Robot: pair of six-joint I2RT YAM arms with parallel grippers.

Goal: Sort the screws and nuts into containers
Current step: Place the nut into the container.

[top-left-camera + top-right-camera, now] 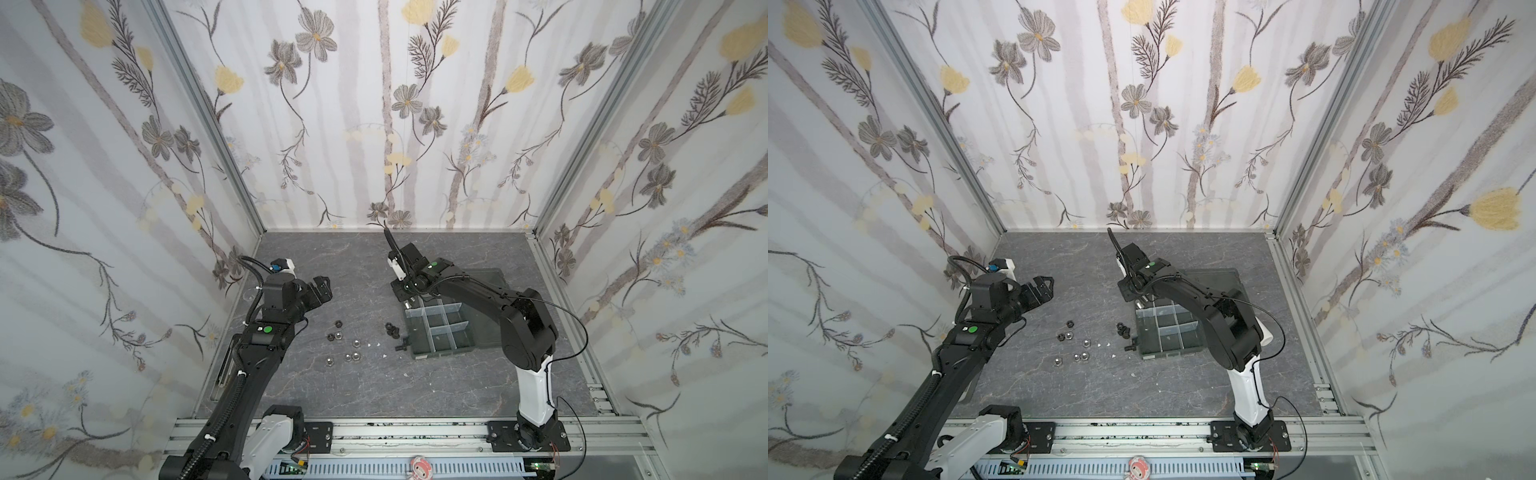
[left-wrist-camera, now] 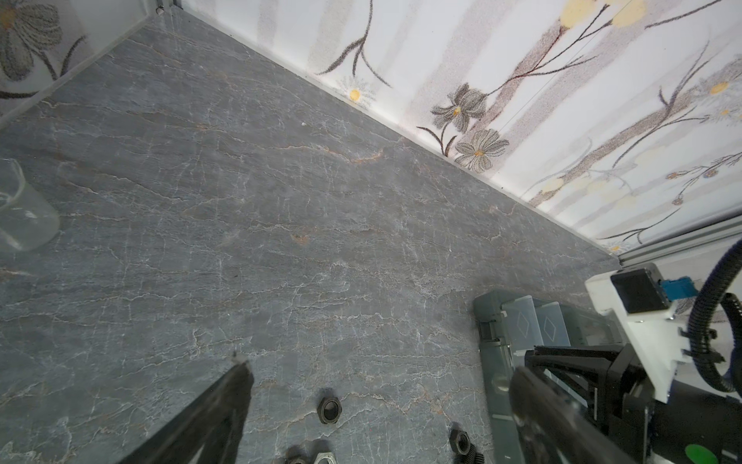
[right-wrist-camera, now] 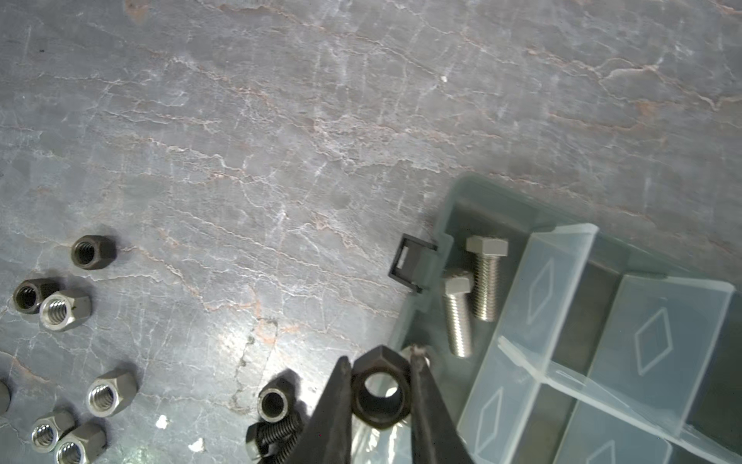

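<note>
Two silver screws [image 3: 486, 281] lie in a corner container [image 3: 502, 197]; black and silver nuts [image 3: 64, 309] lie scattered outside, one black nut [image 3: 379, 363] gripped.

Occlusions and cropped items
In both top views the right arm [image 1: 478, 289] covers the far part of the organizer box [image 1: 444, 352]; wrist-view edges crop the clear cup [image 2: 24, 217] and several nuts [image 3: 72, 450].

The grey, veined stone tabletop [image 1: 332, 257] carries a dark organizer box [image 1: 442, 353]. A black nut and black screws lie clumped just beside the box. Farther from it, silver nuts [image 1: 356, 343] and more black ones lie scattered, with white specks [image 1: 378, 345] between. A clear cup [image 2: 24, 209] sits well apart from the box.
</note>
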